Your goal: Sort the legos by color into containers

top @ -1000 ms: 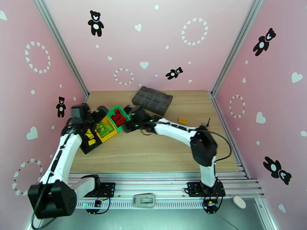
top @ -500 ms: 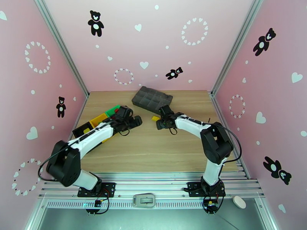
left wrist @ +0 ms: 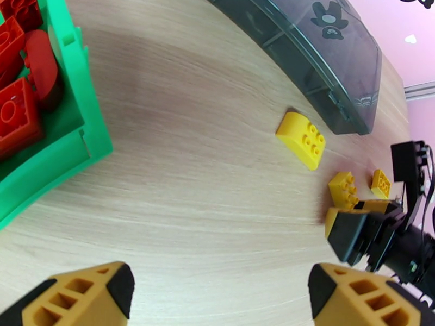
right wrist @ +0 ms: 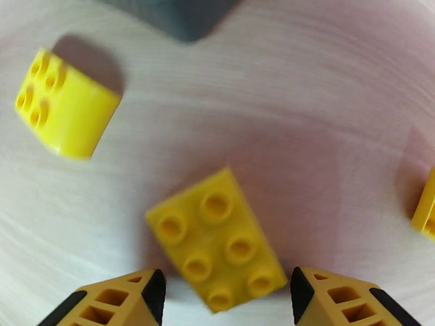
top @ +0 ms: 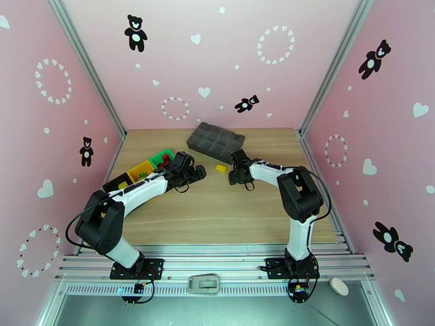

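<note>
A yellow two-by-three lego [right wrist: 217,237] lies flat on the wood between the tips of my right gripper [right wrist: 225,300], which is open and straddles its near end. A curved yellow lego [right wrist: 62,112] [left wrist: 300,139] [top: 220,168] rests to its left, and another yellow lego [right wrist: 427,210] sits at the right edge. My left gripper [left wrist: 217,289] [top: 198,172] hovers open and empty over bare wood just right of the green container [left wrist: 81,104] [top: 162,156], which holds red legos [left wrist: 16,112]. The yellow container [top: 140,169] and black container [top: 115,183] stand beside it.
A flat dark grey compartment tray [top: 216,141] [left wrist: 304,55] lies at the back centre, just beyond the yellow legos. Both arms reach toward the table's middle, their grippers a short way apart. Pink walls close in the table on three sides.
My left arm swung from the containers out to the table's middle. My right gripper drew back from the green container to the yellow legos, and its jaws narrowed.
</note>
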